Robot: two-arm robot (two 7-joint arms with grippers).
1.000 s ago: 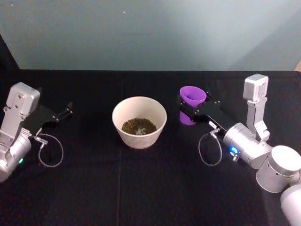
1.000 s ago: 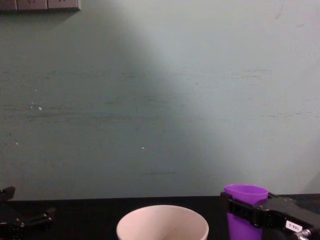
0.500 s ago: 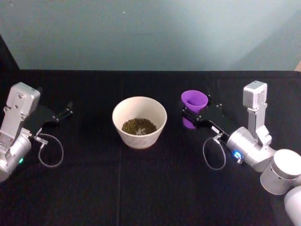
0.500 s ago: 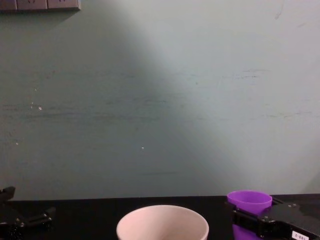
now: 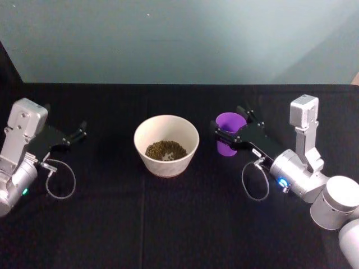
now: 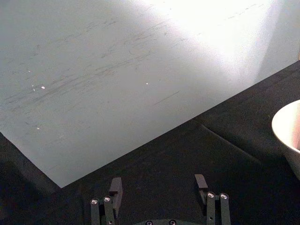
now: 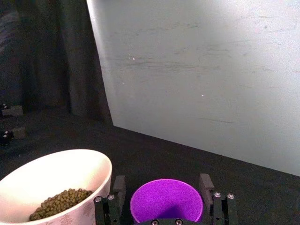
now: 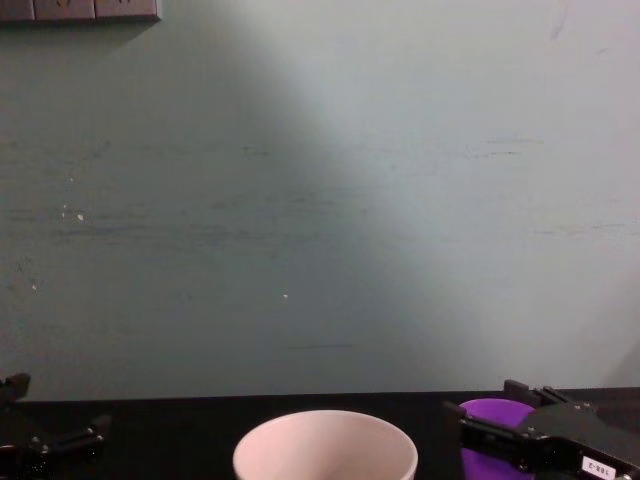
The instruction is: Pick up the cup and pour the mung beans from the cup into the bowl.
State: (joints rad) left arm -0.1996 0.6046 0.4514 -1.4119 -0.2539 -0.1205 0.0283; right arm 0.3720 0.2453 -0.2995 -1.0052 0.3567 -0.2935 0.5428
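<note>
Standing upright on the table [image 5: 168, 224] beside the bowl [image 5: 166, 144] of mung beans [image 5: 165, 150], the cup [image 5: 229, 133] has been let go by the right gripper [image 5: 231, 128], now wide, so pouring looks done.

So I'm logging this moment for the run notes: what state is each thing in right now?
cup: upright on the table, looks empty, between the right tool's open fingers
mung beans: heaped in the bowl
bowl: upright, mid-table
right tool: open around the cup
left tool: open, holding nothing, parked at the table's left
</note>
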